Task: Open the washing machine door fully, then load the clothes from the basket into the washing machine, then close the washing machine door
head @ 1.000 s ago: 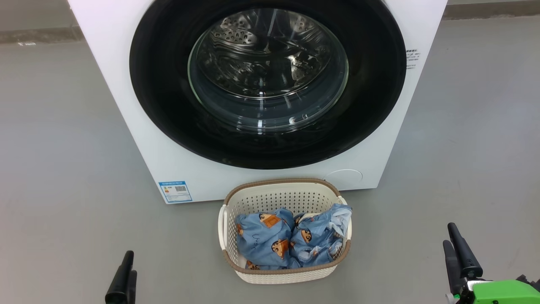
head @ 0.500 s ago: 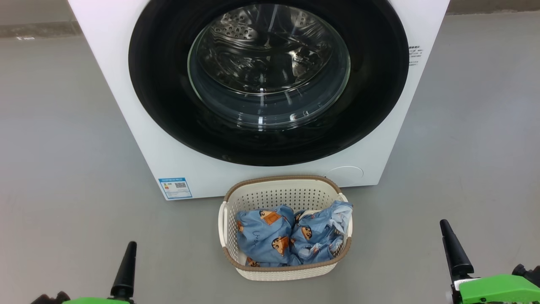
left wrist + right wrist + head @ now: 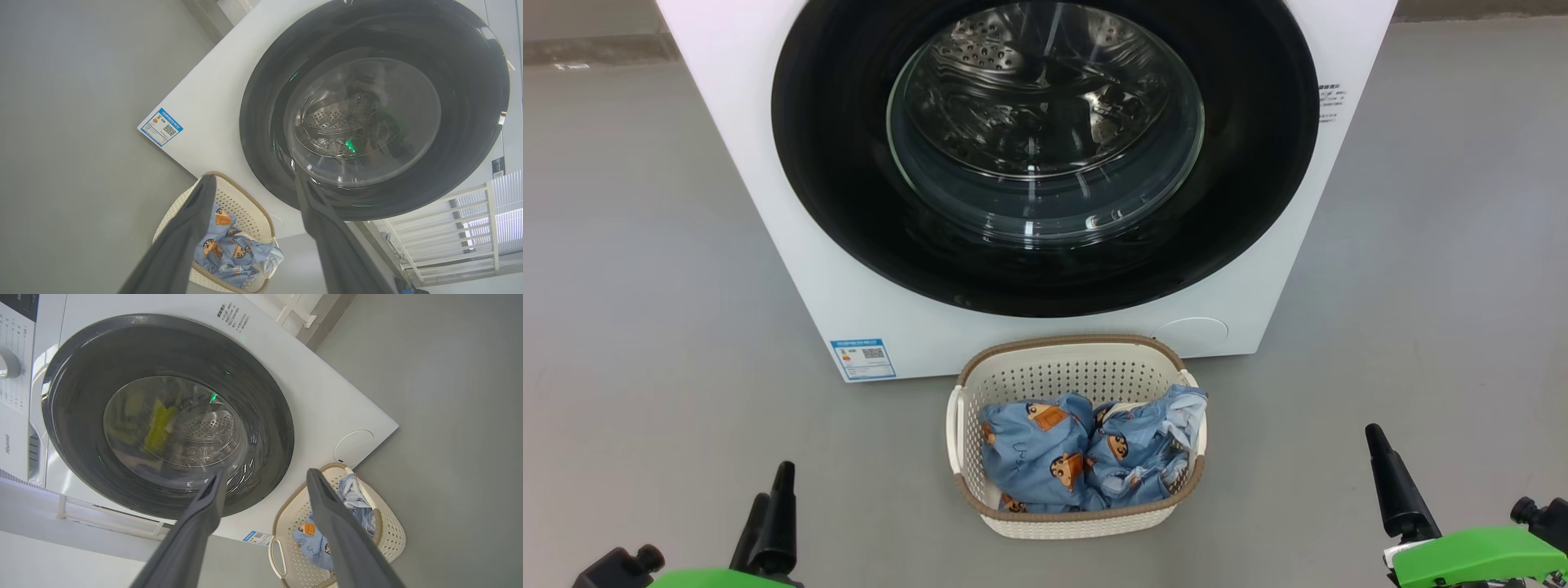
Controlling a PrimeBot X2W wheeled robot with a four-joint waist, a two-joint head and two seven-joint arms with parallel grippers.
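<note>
The washing machine (image 3: 792,245) is a big white box, and its glossy black round door (image 3: 849,204) with the clear glass bowl is closed flat against the front. Right in front of it on the floor stands the cream basket (image 3: 1078,523), holding the light-blue printed clothes (image 3: 1086,457). My left gripper (image 3: 772,510) hovers low at the basket's left, open and empty. At the basket's right my right gripper (image 3: 1390,482) is also open and empty. The left wrist view shows the left gripper (image 3: 253,183), door (image 3: 376,106) and clothes (image 3: 233,249). The right wrist view shows the right gripper (image 3: 266,473), door (image 3: 163,416) and basket (image 3: 392,526).
Grey floor (image 3: 645,286) spreads to both sides of the machine. A blue label (image 3: 863,359) sits on the machine's lower front. A white slatted rack (image 3: 445,228) stands beside the machine, and a control panel (image 3: 12,355) runs along the top of its front.
Both grippers have come further up into the head view, with more of their green wrists showing. The whole picture shifted slightly, so the camera moved. Door and basket are unchanged.
</note>
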